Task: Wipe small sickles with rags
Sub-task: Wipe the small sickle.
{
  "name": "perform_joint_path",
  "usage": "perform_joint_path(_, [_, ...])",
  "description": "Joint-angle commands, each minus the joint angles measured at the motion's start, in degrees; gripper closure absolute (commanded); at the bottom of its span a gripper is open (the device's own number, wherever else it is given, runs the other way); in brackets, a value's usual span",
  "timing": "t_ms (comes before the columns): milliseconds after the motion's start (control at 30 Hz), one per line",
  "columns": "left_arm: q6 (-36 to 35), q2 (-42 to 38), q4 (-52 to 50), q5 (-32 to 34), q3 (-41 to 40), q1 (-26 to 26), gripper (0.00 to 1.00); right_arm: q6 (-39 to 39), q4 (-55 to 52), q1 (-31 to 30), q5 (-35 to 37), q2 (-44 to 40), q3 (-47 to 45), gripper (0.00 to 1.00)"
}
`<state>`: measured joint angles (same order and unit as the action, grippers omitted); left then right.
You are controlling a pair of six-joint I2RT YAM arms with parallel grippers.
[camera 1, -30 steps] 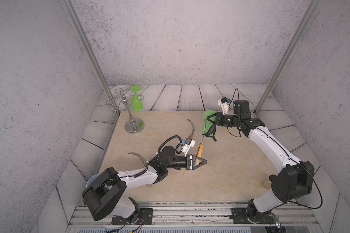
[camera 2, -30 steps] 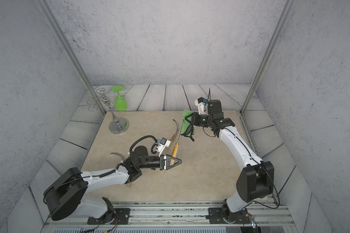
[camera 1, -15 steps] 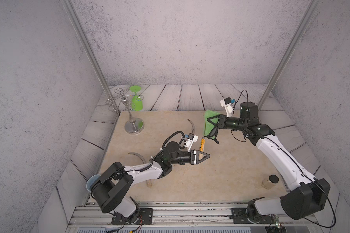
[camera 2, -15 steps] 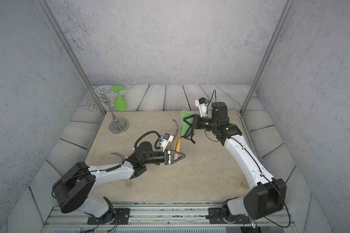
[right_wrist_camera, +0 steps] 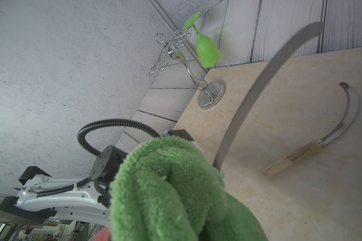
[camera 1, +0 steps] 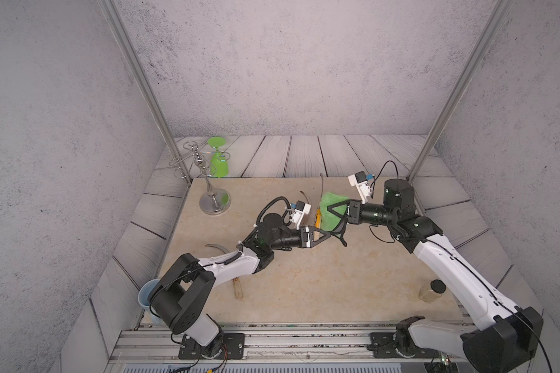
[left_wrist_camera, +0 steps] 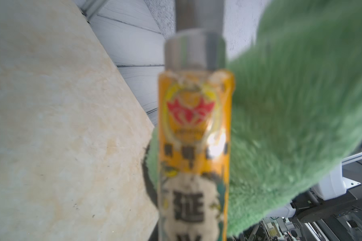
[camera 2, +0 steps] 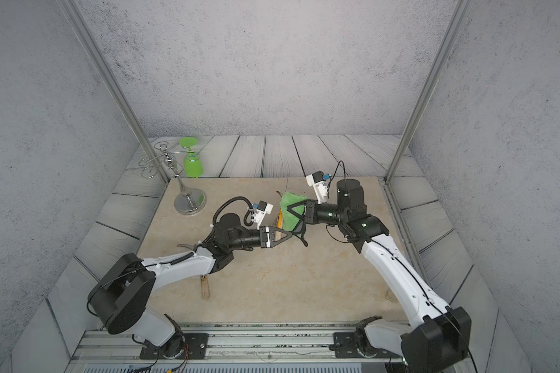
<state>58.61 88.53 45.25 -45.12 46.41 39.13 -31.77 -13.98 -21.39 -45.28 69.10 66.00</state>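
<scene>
A: What lies nearest the front edge of the tabletop [camera 1: 337, 290]?
B: The front sickle [camera 1: 238, 290], toward the left corner, partly hidden under the left arm [camera 1: 227, 268].
A: And mid-tabletop?
B: The left end effector [camera 1: 325, 237] is closed tight on the labelled sickle [left_wrist_camera: 194, 146], its blade rising clear of the tabletop. The right end effector [camera 1: 329, 209] is clamped on the green rag [camera 1: 327, 200], which is bunched right beside that handle.
A: Farther back?
B: The plain-handled sickle [right_wrist_camera: 313, 146] lies flat, toward the far edge.
</scene>
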Motion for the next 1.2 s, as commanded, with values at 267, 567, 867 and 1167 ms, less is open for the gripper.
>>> perform_joint_path(267, [-0.4, -4.69, 2.74, -2.38, -5.02, -1.55, 1.0, 10.48, -19.44, 1.13, 19.44, -2.53, 4.96, 0.81])
perform_joint_path(567, [0.2, -7.13, 4.18, -0.91, -8.9, 4.16, 1.0, 11.29, -18.71, 3.98, 21.63, 10.23, 15.55, 0.81])
perform_joint_path(867, [2.93, -6.22, 8.92, 0.91, -9.51, 9.42, 1.0, 11.51, -16.87, 4.03, 16.44, 20.22, 25.07, 0.81])
perform_joint_path(1167, [10.77, 2.04, 23.1, 0.41, -9.2, 10.65, 1.0, 8.46, -9.3, 3.9, 7.78, 18.86, 20.14, 0.8])
